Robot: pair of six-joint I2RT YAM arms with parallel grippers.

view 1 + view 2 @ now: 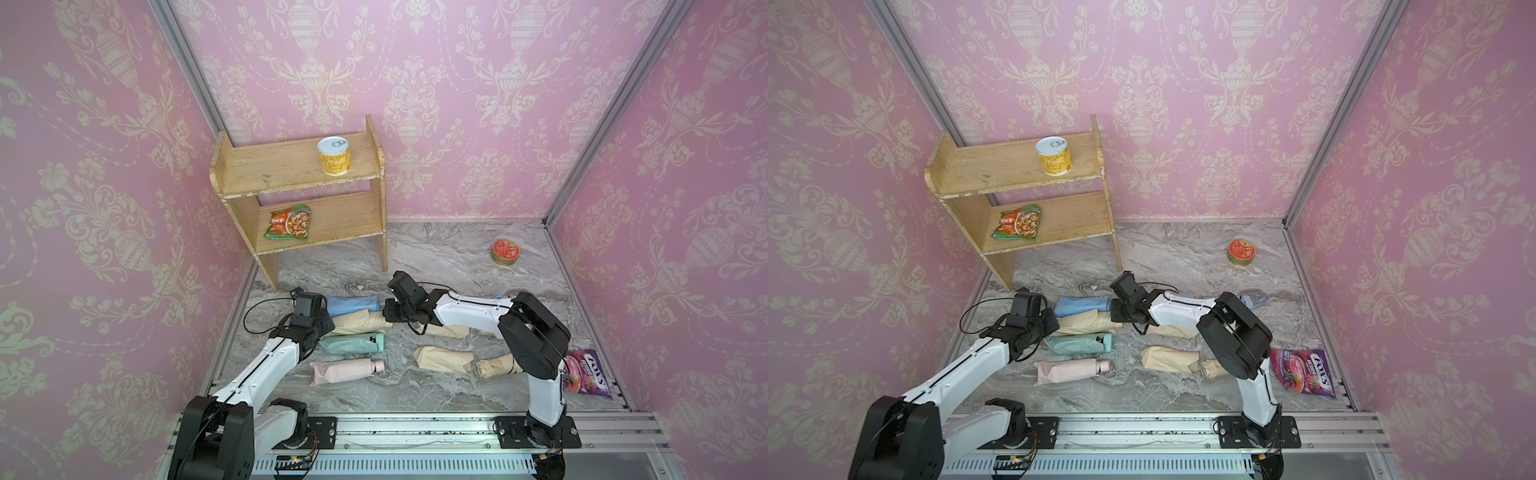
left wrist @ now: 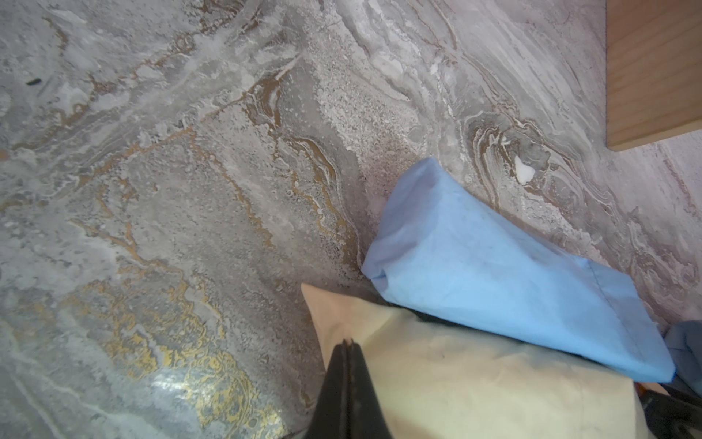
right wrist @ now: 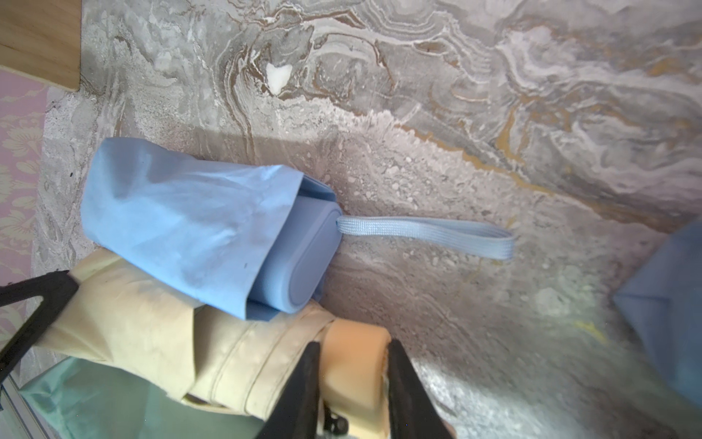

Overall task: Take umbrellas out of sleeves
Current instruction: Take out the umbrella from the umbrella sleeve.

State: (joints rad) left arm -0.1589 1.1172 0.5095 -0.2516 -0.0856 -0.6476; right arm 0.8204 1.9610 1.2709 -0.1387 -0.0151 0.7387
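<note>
Overall, a marbled tabletop carries a wooden shelf at the far left. On the near left, four sleeved umbrellas lie side by side with their handles to the right. The light blue sleeve lies farthest, then the beige sleeve, the mint sleeve and, nearest, the pink sleeve. A second beige sleeve lies to their right.

The beige umbrella projects pleated from the right end of its sleeve. The left tool, jaws together, pinches that sleeve's closed left end. The right tool is clamped on the umbrella's tan handle.

A purple candy bag lies at the near right. A snack packet lies on the lower shelf board and a yellow can stands on the upper one. A red tin sits at the far right. A blue handle and wrist strap protrude from the light blue sleeve, which touches the beige one.
</note>
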